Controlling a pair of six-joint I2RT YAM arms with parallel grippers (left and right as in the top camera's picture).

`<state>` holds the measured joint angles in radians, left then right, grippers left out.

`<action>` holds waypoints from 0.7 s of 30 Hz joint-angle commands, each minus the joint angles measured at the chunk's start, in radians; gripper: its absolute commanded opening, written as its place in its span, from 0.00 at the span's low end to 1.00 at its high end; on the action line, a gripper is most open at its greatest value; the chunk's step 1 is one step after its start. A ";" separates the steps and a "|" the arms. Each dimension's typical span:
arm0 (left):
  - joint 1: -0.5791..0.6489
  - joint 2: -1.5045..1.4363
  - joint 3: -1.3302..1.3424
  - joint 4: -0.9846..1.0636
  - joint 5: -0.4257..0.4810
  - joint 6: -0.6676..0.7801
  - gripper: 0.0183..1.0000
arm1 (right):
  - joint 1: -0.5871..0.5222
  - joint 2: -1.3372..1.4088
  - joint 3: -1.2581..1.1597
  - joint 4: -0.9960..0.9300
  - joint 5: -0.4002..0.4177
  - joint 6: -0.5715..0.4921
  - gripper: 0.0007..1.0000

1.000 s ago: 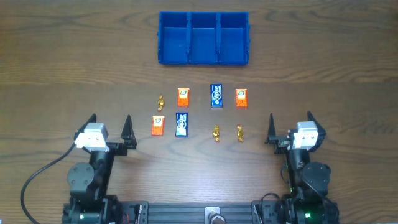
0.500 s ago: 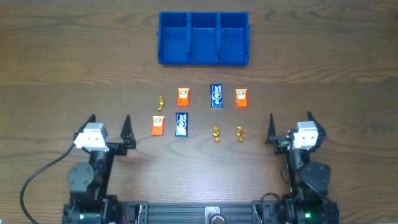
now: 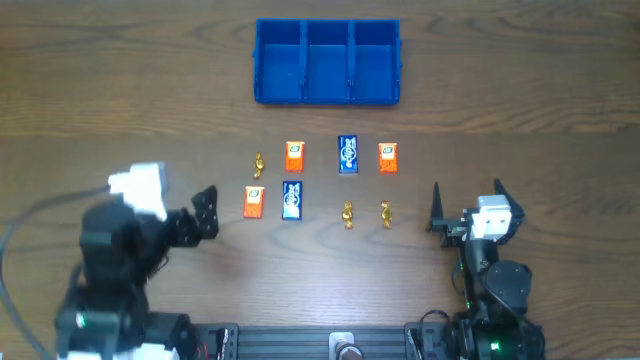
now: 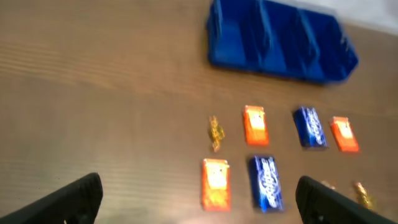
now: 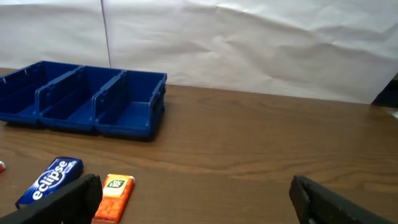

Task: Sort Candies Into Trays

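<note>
Several candies lie in two rows on the wooden table. The far row holds a gold one, an orange pack, a blue pack and an orange pack. The near row holds an orange pack, a blue pack and two gold candies. Beyond them stands the blue three-compartment tray, with nothing in it. My left gripper is open, lifted left of the near orange pack. My right gripper is open, raised at the right of the candies.
Bare wood surrounds the candies on all sides, with a wide gap between them and the tray. A white backdrop closes off the far edge of the table.
My left arm has risen and swung towards the candies, its wrist now higher and tilted down at them. The right arm and the candies have not moved.
</note>
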<state>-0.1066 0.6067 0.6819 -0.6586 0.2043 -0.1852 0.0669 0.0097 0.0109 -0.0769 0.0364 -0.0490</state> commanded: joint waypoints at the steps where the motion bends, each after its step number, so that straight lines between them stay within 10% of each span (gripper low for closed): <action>1: -0.113 0.292 0.109 -0.101 -0.061 -0.138 1.00 | 0.002 -0.007 -0.003 -0.003 -0.005 -0.011 1.00; 21: -0.359 0.887 0.135 0.079 -0.234 -0.287 0.98 | 0.002 -0.007 -0.003 -0.003 -0.005 -0.011 1.00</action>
<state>-0.4656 1.4307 0.7933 -0.6003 -0.0006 -0.4534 0.0669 0.0101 0.0109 -0.0769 0.0364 -0.0486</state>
